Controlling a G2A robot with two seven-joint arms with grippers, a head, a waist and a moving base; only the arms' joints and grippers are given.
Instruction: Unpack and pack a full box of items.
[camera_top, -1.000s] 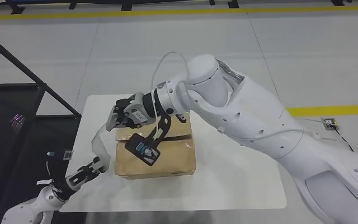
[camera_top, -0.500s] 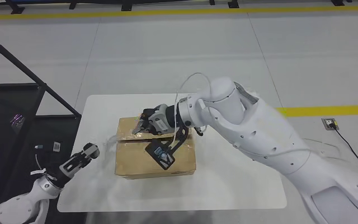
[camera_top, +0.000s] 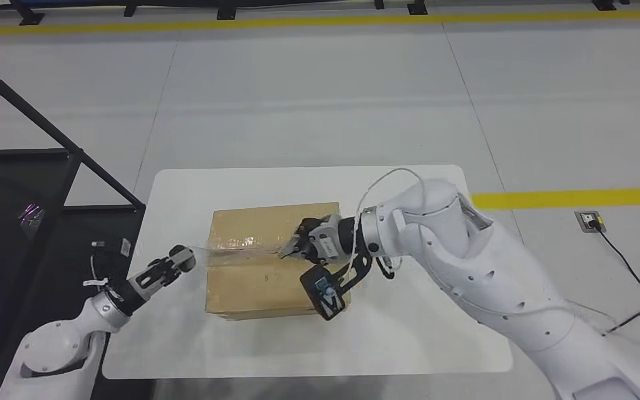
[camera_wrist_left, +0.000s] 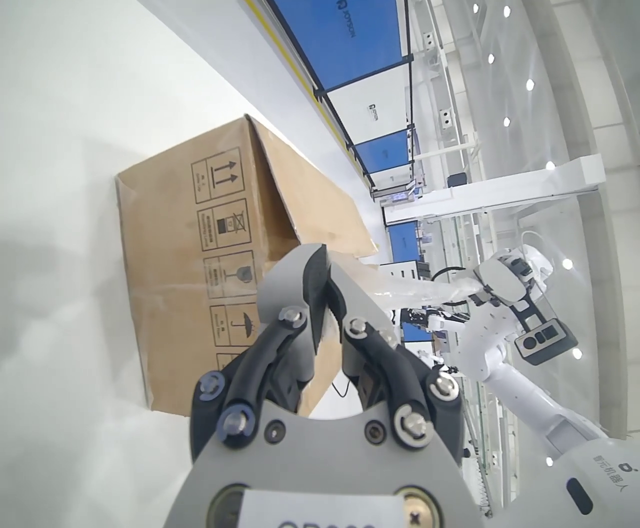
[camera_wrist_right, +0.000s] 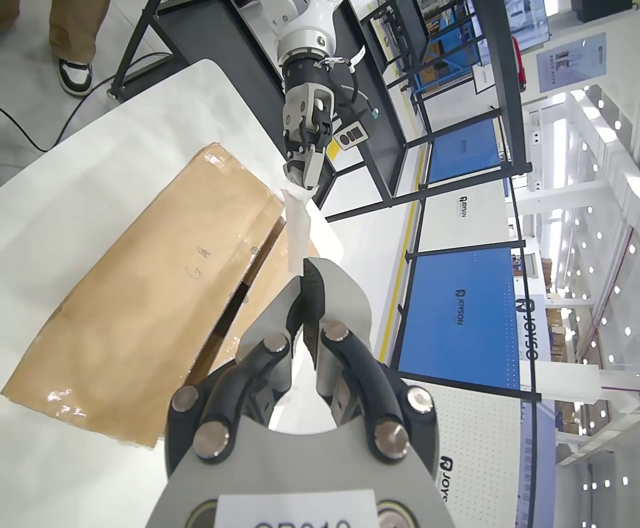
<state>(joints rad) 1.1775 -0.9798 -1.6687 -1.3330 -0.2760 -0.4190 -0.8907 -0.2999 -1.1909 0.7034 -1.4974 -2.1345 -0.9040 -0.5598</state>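
Cardboard box (camera_top: 255, 290), white table (camera_top: 180, 200), grey floor (camera_top: 300, 90)

Industrial hall, yellow floor line (camera_top: 560, 198), blue partitions (camera_wrist_right: 460, 310)

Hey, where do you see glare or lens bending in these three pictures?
Top view: the tape glints pale across the box. Left wrist view: the ceiling lamps flare as bright dots, and the wall panels bow. Right wrist view: the box's near corner shines, and the black frame post curves.
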